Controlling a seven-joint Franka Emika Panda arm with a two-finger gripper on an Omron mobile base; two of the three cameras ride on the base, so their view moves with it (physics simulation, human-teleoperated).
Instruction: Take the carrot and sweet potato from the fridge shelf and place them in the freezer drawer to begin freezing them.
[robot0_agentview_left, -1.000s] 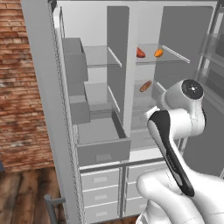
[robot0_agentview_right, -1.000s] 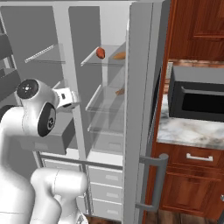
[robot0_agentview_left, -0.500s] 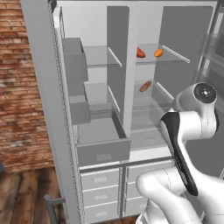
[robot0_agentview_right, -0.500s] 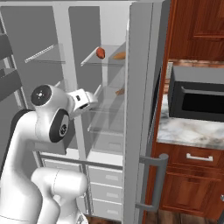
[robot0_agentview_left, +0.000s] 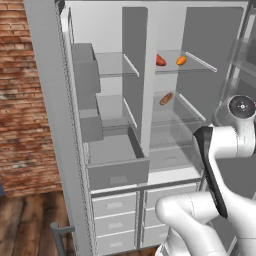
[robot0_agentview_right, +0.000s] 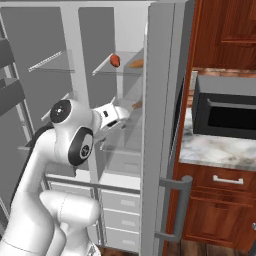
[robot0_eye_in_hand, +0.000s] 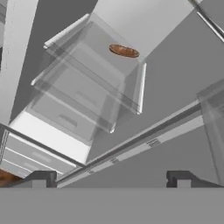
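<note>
Open fridge, seen from behind my arm on both sides and from my hand. My fingers (robot0_eye_in_hand: 111, 177) stand wide apart and hold nothing; their two dark tips rise at the bottom of the hand view, aimed into the right-hand compartment of the fridge.

The sweet potato (robot0_agentview_left: 160, 61), a red-orange lump, lies on the upper fridge shelf (robot0_agentview_left: 197, 67) in that compartment. The carrot (robot0_agentview_left: 181, 60), a lighter orange tapered piece, lies on the same shelf just to the right of it in the left base view, the two apart from each other. One shelf lower rests a brownish-orange long piece (robot0_agentview_left: 166, 98), which also shows near the top of the hand view, lying flat on the clear glass.

The freezer drawer (robot0_agentview_left: 118, 173), a plain grey box with a flat front panel, stands pulled out at the bottom of the left compartment, above the small pale drawers (robot0_agentview_left: 114, 205). My hand is in front of the right-hand compartment, at about the height of the lower shelf, well short of both foods.

A microwave (robot0_agentview_right: 225, 111) sits on the marble worktop (robot0_agentview_right: 215, 152) to the right of the fridge.
</note>
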